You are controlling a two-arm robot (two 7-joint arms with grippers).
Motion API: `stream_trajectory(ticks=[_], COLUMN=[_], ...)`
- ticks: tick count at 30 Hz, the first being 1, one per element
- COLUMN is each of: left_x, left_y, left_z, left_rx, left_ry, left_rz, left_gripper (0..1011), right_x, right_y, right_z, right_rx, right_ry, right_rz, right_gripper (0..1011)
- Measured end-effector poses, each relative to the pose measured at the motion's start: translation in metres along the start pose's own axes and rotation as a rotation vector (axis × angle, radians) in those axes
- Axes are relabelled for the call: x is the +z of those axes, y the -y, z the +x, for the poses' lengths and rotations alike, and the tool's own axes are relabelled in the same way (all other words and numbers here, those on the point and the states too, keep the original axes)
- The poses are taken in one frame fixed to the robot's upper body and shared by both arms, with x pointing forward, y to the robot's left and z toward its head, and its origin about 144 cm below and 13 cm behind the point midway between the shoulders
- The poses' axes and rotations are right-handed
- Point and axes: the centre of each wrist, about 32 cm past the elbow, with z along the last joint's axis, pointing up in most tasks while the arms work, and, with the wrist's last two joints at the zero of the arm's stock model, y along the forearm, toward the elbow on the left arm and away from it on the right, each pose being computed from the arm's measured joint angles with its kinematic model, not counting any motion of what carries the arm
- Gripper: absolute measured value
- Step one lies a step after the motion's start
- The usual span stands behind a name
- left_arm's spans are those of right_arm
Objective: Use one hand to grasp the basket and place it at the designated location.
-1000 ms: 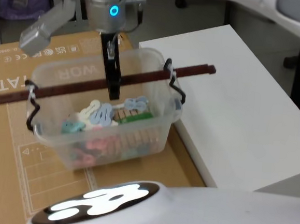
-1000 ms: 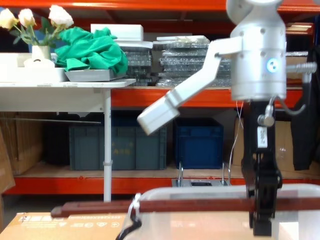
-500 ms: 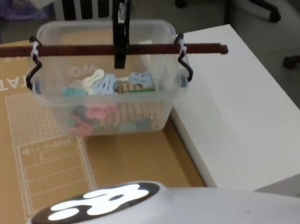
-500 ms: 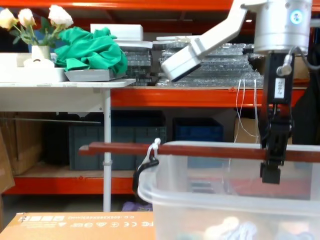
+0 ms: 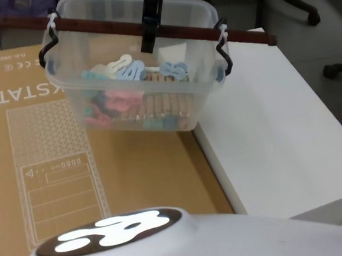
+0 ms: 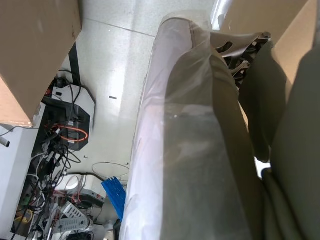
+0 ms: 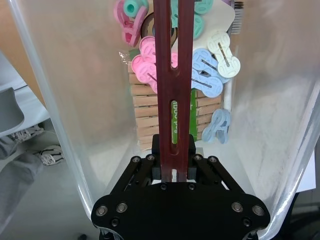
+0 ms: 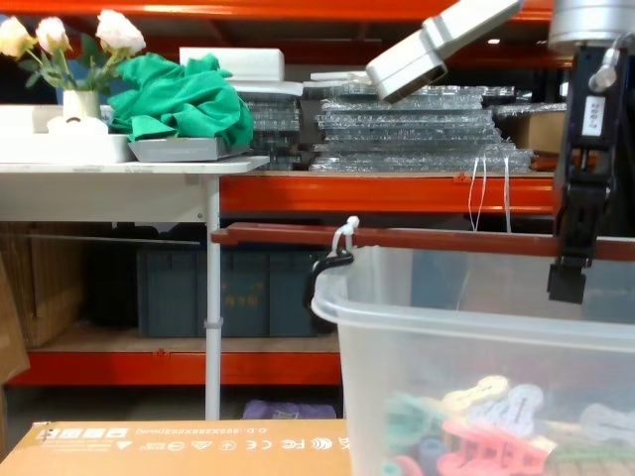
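Note:
The basket [image 5: 185, 22] is a clear plastic tub hanging in the air above the cardboard sheet, close to the white table's edge. It holds coloured clothes pegs [image 5: 132, 95]. My right gripper [image 5: 148, 40] comes down from above and is shut on the middle of the dark reddish-brown bar handle [image 5: 96, 26]. A white zip tie [image 5: 51, 19] and black hooks join the bar to the rim. In the right wrist view the gripper [image 7: 173, 150] clamps the handle [image 7: 172, 75] over the pegs [image 7: 150, 55]. From the chest, the basket [image 8: 476, 337] fills the lower right, with the gripper [image 8: 568, 283] on the handle [image 8: 417, 238].
A white table [image 5: 277, 130] lies to the right of the basket, and the brown cardboard sheet [image 5: 49, 172] lies below and to the left. Orange shelving with dark blue crates [image 8: 238, 288] and a white side table [image 8: 129, 164] stand behind. The left wrist view faces floor and clear plastic wrap [image 6: 190, 150].
My right gripper has lifted the basket off the cardboard and carried it up and slightly right, towards the white table. Its grip on the handle has held.

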Motion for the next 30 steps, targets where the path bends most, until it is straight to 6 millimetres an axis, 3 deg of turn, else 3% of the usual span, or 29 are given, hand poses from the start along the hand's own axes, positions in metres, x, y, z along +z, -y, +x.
stream_trajectory(ticks=[19,30], left_x=[0.000,0.000], left_y=[0.000,0.000], left_z=[0.000,0.000], left_rx=[0.000,0.000], left_ry=[0.000,0.000], left_rz=[0.000,0.000], left_gripper=[0,0], right_x=[-0.013,-0.026], right_y=[0.036,0.040], right_z=[-0.059,-0.115], right_rx=[-0.079,-0.125], right_ry=[-0.200,-0.402], right_rz=[-0.066,-0.090], right_gripper=[229,230])
